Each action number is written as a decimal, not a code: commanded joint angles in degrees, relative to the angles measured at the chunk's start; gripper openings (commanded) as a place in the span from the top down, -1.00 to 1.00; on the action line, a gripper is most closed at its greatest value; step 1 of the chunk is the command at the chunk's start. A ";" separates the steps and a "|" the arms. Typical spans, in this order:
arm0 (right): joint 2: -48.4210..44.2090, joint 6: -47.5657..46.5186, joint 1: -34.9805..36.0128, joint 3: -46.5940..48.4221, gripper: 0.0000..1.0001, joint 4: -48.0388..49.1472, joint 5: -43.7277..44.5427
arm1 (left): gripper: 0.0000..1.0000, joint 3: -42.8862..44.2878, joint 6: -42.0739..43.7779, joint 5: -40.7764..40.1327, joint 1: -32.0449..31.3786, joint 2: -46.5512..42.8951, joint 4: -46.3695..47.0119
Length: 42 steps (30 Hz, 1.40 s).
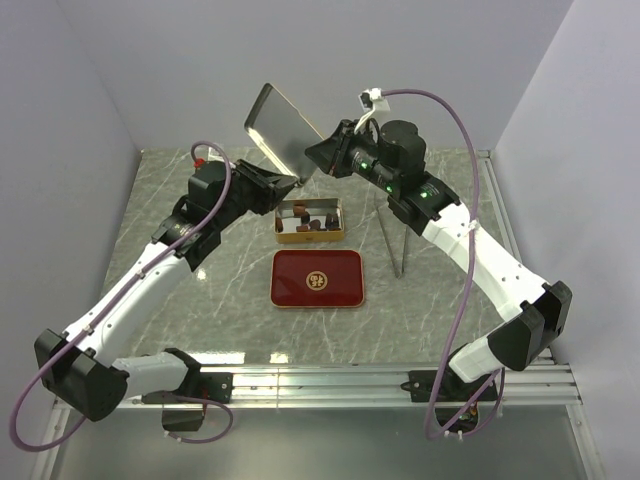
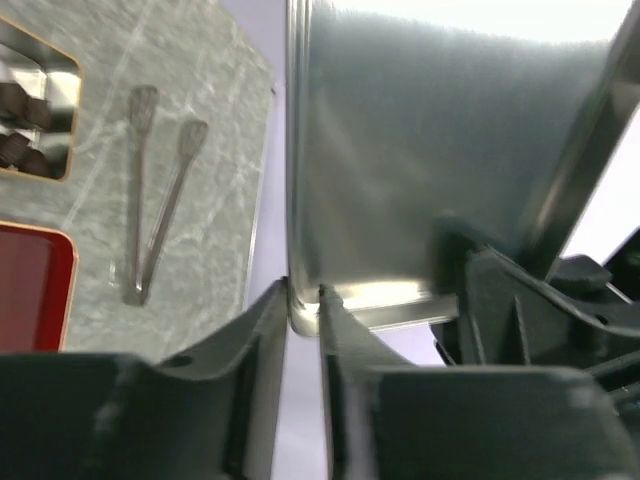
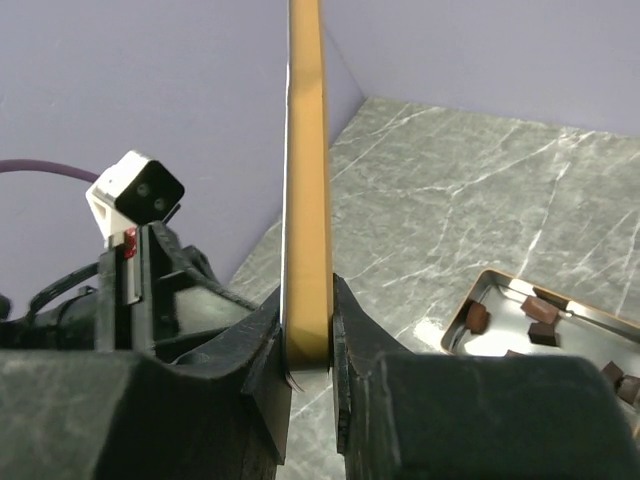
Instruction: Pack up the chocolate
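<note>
1. A red tray (image 1: 290, 292) lies flat on the marbled table (image 1: 215, 300), nearest the arm bases; it has a gold emblem at its middle.
2. Just beyond the tray, and apart from it, sits an open metal tin (image 1: 283, 224); the chocolate (image 1: 312, 222) lies inside it as small dark brown pieces; how many there are I cannot tell.
3. To the right of the tin, metal tongs (image 1: 392, 235) lie on the table, touched by neither arm.
4. Above the tin's far side, both arms meet at a metal lid (image 1: 280, 125) held in the air and tilted, its shiny inner face towards the camera.
5. The left gripper (image 2: 303, 300) has its fingers narrowly either side of the lid's lower corner; whether they press the rim I cannot tell.
6. The right gripper (image 3: 308, 300) is clamped on the lid's edge; the gold rim runs straight up between its fingers.
7. Beyond everything stand plain lilac walls (image 1: 150, 60).
</note>
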 commanded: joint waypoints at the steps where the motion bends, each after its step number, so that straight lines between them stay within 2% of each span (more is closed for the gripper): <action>1: -0.53 -2.62 0.33 0.22 0.80 2.05 3.37 | 0.48 1.13 1.09 3.87 -0.19 -1.80 3.64; 2: -0.79 -4.11 0.33 0.22 0.83 1.79 3.81 | 0.40 2.01 1.54 3.96 -0.10 -2.23 1.73; 3: -0.79 -4.91 0.33 0.39 0.84 1.00 4.43 | 0.20 2.54 1.98 3.96 -0.01 -2.50 0.40; 6: -0.97 -7.98 0.33 0.83 0.91 -0.15 6.28 | -0.15 3.86 3.47 3.69 0.69 -3.91 -3.37; 10: -0.71 -12.28 0.16 1.97 0.91 -1.64 6.63 | -0.36 3.77 3.74 2.90 1.91 -7.33 -7.25; 16: -2.02 -22.90 0.42 1.63 0.91 -4.89 5.84 | -0.45 7.63 3.22 1.93 7.00 -8.66 -14.11; 22: -5.00 -33.02 2.26 -0.66 0.92 -8.94 7.85 | -0.47 17.11 4.88 3.78 8.42 0.20 -16.13; 28: -8.26 -38.65 6.56 -4.00 0.92 -9.47 10.49 | -0.53 22.22 3.39 5.19 8.51 5.75 -16.40; 32: -9.32 -40.86 9.03 -5.32 0.92 -9.47 13.57 | -0.57 23.81 3.04 5.28 8.51 8.48 -18.33; 42: -9.14 -47.89 14.39 -7.08 0.92 -9.91 17.79 | -0.63 22.58 1.98 2.81 8.51 7.34 -20.27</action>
